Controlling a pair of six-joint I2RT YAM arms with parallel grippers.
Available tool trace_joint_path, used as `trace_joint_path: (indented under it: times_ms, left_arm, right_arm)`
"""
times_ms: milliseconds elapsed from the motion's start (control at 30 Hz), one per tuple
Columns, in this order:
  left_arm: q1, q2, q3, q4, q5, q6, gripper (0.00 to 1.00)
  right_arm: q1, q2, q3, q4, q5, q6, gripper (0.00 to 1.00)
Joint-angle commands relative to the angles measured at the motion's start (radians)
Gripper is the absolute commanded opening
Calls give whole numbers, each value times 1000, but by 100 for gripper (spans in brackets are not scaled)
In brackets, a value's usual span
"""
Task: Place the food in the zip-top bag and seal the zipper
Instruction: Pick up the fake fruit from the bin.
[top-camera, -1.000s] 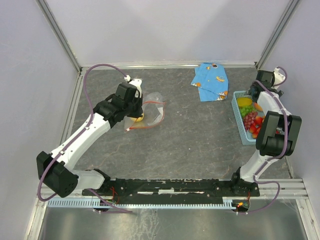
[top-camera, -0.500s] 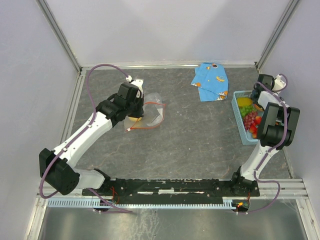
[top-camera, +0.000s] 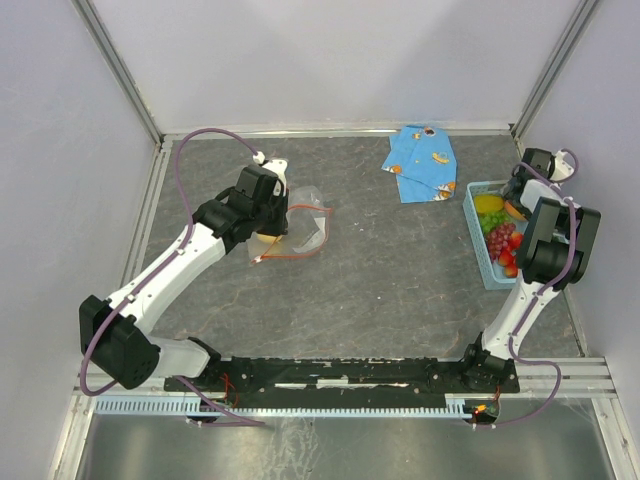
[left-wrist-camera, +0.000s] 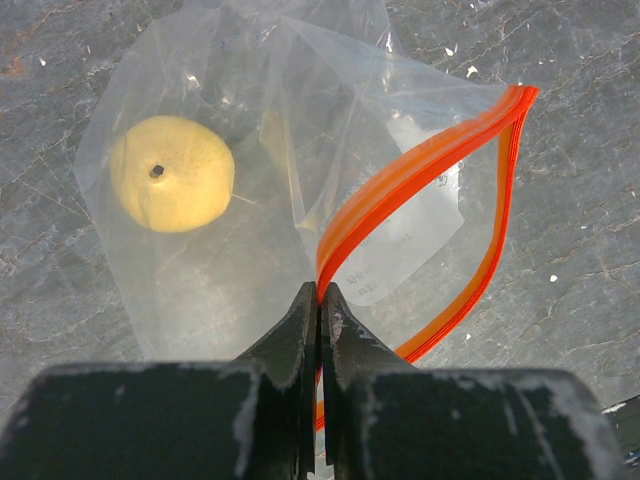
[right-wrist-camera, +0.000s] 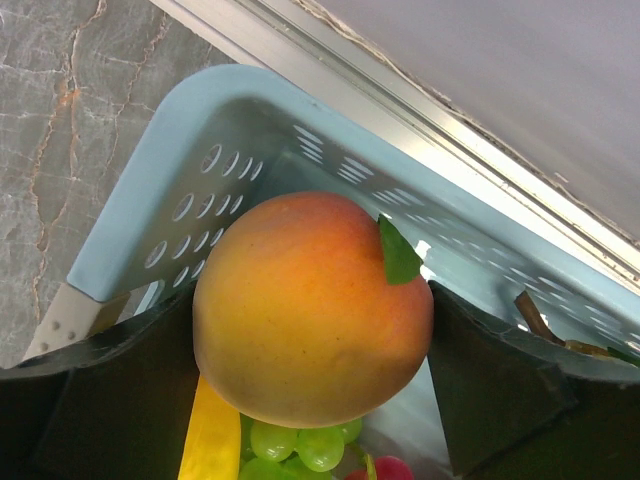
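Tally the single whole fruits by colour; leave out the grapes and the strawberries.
Pale yellow, the apple in the zip-top bag: 1
Orange-pink, the peach in the basket: 1
Yellow, the lemon in the basket: 1
Total: 3

grey marbled table (top-camera: 400, 280): zip-top bag (top-camera: 312, 216), blue cloth (top-camera: 422, 163), slotted basket (top-camera: 473, 232).
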Motion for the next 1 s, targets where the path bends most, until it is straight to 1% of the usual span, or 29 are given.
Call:
trace_joint_path:
  times_ms: [0,133,267,467,667,867,967]
  left_arm:
    - [5,-17,0,46,16,55,3]
    - [4,-29,-3,48,23,55,3]
    - [3,-45,-5,50,32,55,3]
    - [4,-65,-11,55,47,55,3]
    - [5,-80,-13,55,52,55,3]
    - [4,-95,-19,62,74,57,3]
    - [4,-102,-22,65,79,58,3]
  right_arm:
    - [-4,-27,20,2,-21,-21,80]
    - [-4,-99,-32,18,-26,-41,71]
    - [0,-184,-74,23,-42,-63,66]
    - [2,-300,-143,14,-88,-84,63]
    - [24,-440,-250,11,-140,-78,63]
    - [103,-609,-339,-20,-191,-85,63]
    - [148,-700,-389,-30,-270,-66,62]
